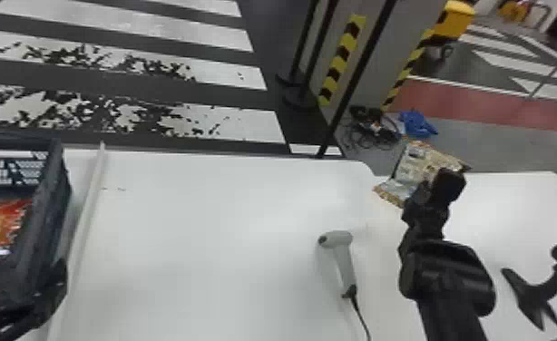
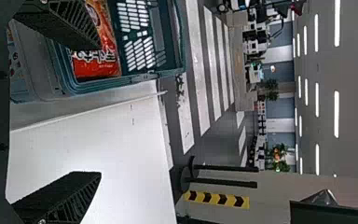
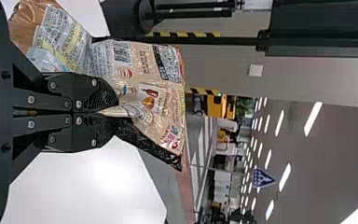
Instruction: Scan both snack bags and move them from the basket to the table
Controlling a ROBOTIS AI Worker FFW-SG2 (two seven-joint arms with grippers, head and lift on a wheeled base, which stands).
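The right gripper (image 1: 432, 192) is observed over the right part of the counter (image 1: 200, 226), its fingers closed together on the tan snack bag (image 1: 420, 161). In the right wrist view, the bag is seen to be pinched between the fingertips and creased there, with its barcode panel exposed. The bag is held up off the counter, tilted, near the far edge as seen from the head. The red snack bag (image 1: 1, 226) is located inside the basket (image 1: 55, 195), at the far left. The left gripper (image 1: 41, 299) is positioned at the basket's near right corner; its fingers are spread wide and empty, though contact with the basket wall cannot be told from this view. The scanner (image 1: 345, 265) is laid on the counter between the two arms, cable attached. A black stand (image 1: 536, 292) is noted to the right of the right arm.
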